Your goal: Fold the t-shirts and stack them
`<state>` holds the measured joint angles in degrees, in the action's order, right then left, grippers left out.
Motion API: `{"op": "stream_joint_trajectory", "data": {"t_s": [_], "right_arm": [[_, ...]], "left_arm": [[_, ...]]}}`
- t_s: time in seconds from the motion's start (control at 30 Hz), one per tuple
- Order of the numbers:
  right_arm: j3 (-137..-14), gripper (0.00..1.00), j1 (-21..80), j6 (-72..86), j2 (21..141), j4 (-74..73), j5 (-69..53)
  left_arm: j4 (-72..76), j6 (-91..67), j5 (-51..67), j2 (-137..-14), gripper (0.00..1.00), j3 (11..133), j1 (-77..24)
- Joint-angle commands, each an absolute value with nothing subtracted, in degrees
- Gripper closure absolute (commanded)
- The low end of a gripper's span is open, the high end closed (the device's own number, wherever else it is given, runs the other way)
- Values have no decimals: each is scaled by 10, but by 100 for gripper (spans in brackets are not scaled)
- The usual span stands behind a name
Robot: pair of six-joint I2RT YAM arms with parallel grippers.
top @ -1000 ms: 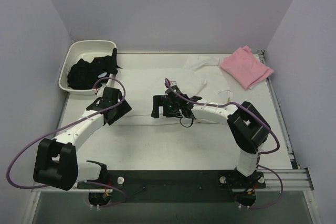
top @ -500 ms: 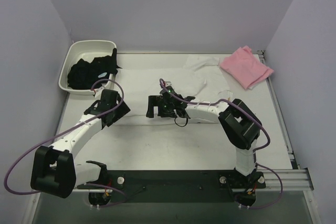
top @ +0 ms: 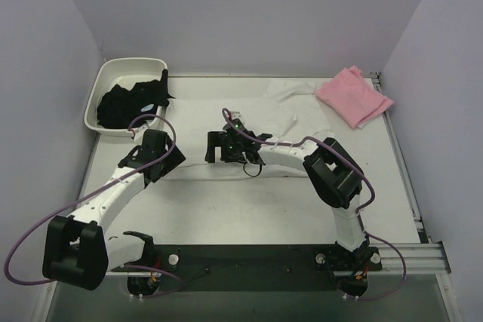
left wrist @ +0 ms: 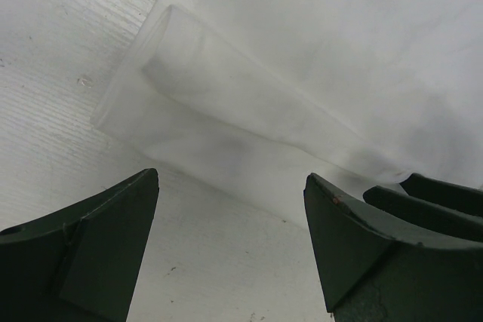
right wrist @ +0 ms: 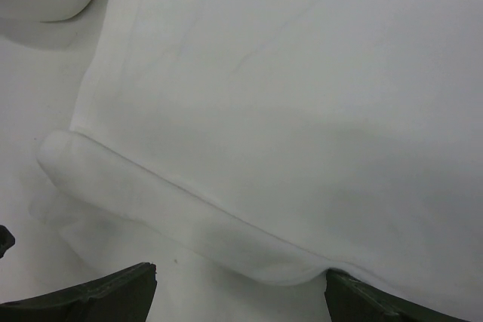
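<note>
Now the right arm has slid left along the near hem of the white t-shirt spread on the worktop, both jaws wide and empty, seemingly ready to pinch it; the pink t-shirt waits far-right.

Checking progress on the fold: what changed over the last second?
The right gripper slid left over the white shirt, its elbow swinging in. The left gripper edged slightly left. Both stay open, holding nothing. The white shirt, pink shirt and tub are unchanged.
</note>
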<state>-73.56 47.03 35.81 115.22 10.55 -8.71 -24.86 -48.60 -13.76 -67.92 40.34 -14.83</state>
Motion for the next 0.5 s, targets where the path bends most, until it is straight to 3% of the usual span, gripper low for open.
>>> {"op": "stream_joint_trajectory", "data": {"t_s": [0.0,0.47], "right_arm": [[-777,4,474,342,1172,132,-49],[-804,5,475,336,1200,178,24]], "left_arm": [[-240,-474,-149,-662,12,403,-143],[-239,-468,-147,-659,12,391,-139]]}}
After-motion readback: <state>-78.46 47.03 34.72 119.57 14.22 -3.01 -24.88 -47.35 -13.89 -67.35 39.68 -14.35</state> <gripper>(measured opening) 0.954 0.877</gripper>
